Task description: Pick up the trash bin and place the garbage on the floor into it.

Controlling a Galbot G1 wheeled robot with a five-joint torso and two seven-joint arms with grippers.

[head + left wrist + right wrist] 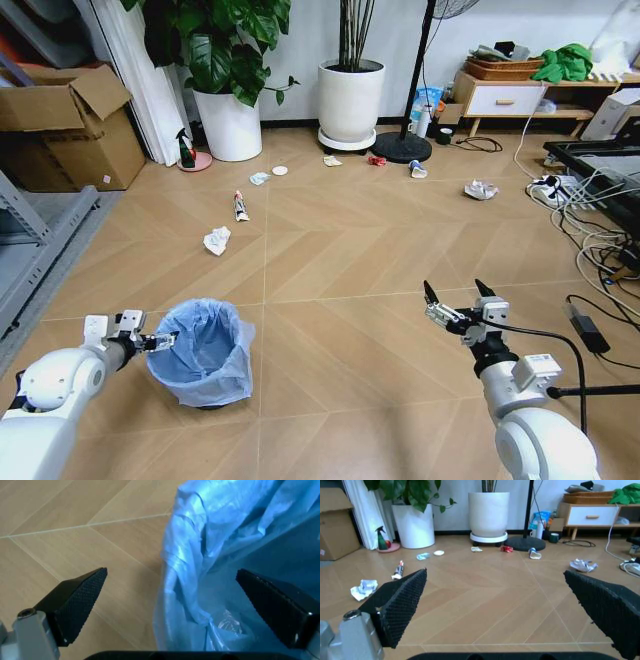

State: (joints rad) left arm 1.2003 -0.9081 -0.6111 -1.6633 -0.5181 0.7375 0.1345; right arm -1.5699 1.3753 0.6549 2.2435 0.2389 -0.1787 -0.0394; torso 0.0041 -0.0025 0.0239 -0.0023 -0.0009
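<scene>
Straddling the rim of the trash bin (203, 352), whose crinkly blue bag drapes over its edge, the left gripper (163, 341) is spread open; the right gripper (453, 298) gapes empty, well apart.

Right gripper (495, 603) spread wide over the floor (490, 592) — garbage (364, 589), perhaps paper, beyond.

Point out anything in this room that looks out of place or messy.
Litter is scattered over the floor: a crumpled paper wad, a tube-like wrapper, a white round lid, a red packet and another paper wad. The trash bin stands upright; the left hand, open, straddles its rim.
</scene>
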